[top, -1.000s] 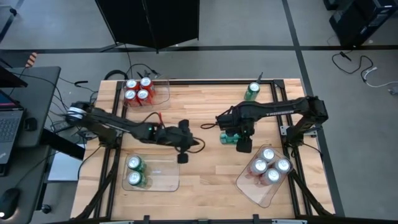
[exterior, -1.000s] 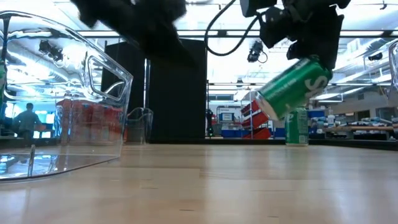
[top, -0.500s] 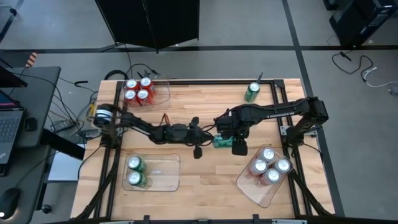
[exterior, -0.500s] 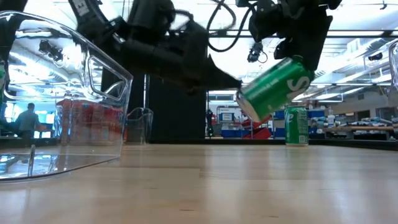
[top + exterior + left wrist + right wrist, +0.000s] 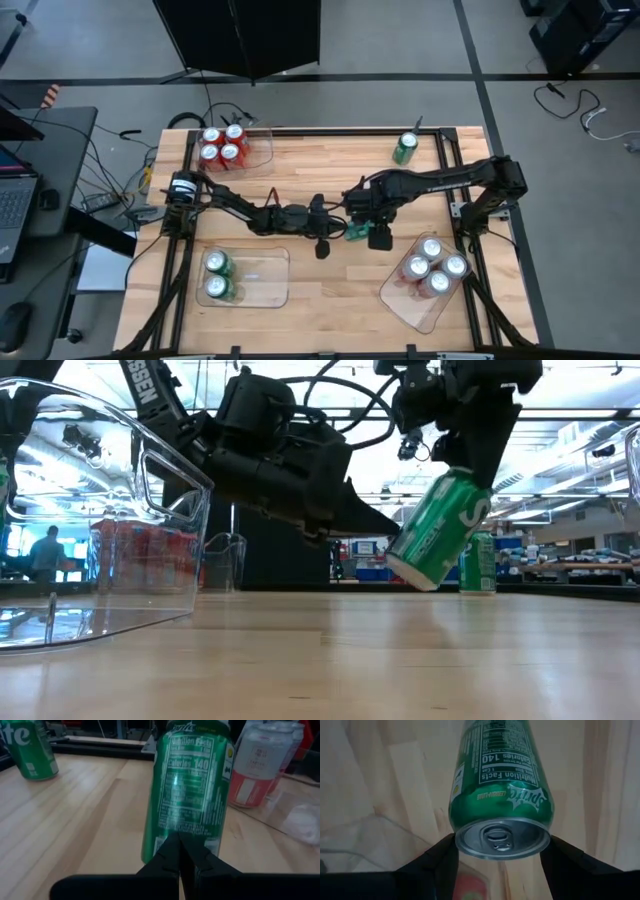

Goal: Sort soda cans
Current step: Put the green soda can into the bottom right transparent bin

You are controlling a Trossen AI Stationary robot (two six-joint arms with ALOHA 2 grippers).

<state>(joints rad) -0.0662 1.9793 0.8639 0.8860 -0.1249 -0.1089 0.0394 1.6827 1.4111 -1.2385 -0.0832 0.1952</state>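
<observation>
Mid-surface handover takes shape: the right pincer (image 5: 362,226) grips a green can (image 5: 437,530) and holds it tilted just above the wooden surface (image 5: 330,290), its lower end hanging close over the boards, no longer lying nearly flat in the air as it did a second ago. In that same second the left arm has come down and a little to the right, toward the can, and the left pincer (image 5: 336,222), its fingers pressed together and holding nothing, now points its tip at the side of the held can, just short of touching it as far as the low view shows.

Seen from the held can, the rest of the sort looks well advanced. A clear tray with two green cans (image 5: 218,276) sits well off toward the left arm's near corner, with room left in it. Four red cans (image 5: 222,145) fill a tray at the left arm's far corner. Four silver-white cans (image 5: 432,266) stand in a tray just beyond the right arm's near side. One more green can (image 5: 405,148) stands alone near the far edge, behind the held can.

The meeting of the two arms suggests the held can is headed for the green tray on the left arm's side. With the left fingers shut, that arm probably must open before it can take the can, so the transfer has not begun. A slip here would drop the can onto the boards.
</observation>
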